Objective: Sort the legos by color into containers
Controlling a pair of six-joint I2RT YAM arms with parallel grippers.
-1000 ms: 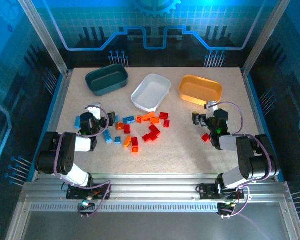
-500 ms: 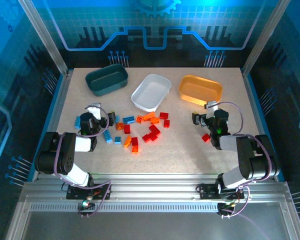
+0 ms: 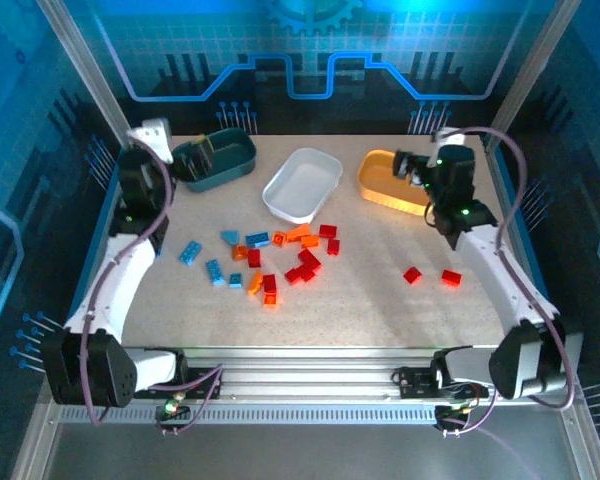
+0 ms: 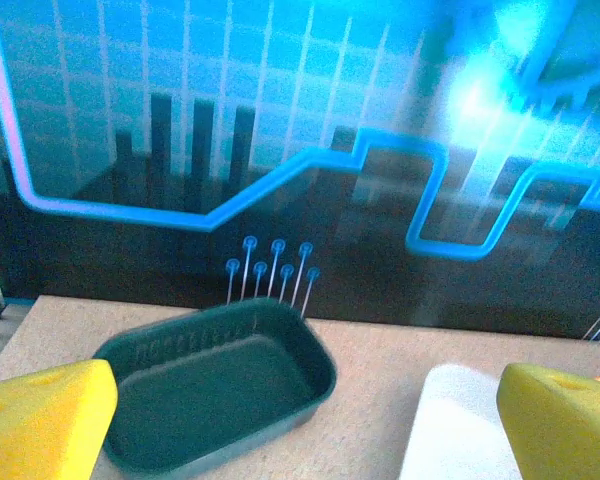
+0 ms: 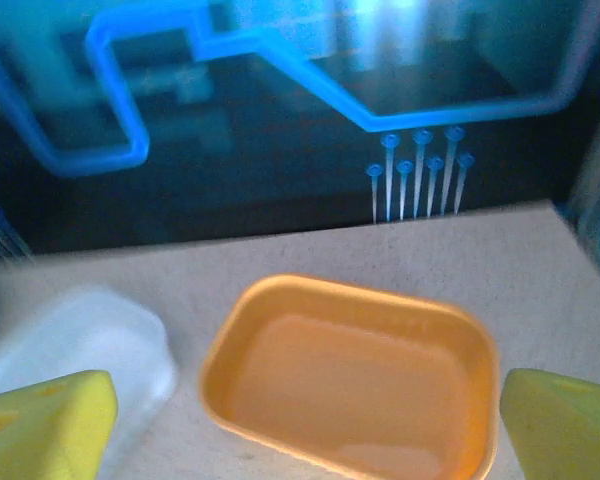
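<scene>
Teal tub [image 4: 230,385], white tub [image 3: 302,185] and orange tub [image 5: 350,375] sit empty; left claw [image 4: 305,425] and right claw [image 5: 305,425] gape unladen.

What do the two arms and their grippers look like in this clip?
The left arm and right arm have black joints, white links and a looping purplish cable. Each wrist shows a small green light. The fingers are blunt yellow wedges.

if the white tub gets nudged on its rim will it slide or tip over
The white tub would probably slide rather than tip: it looks shallow and wide and sits flat on the table. It is likely light, since it looks like thin plastic and seems empty. Its smooth, rounded walls may slip out of a pinch.
</scene>
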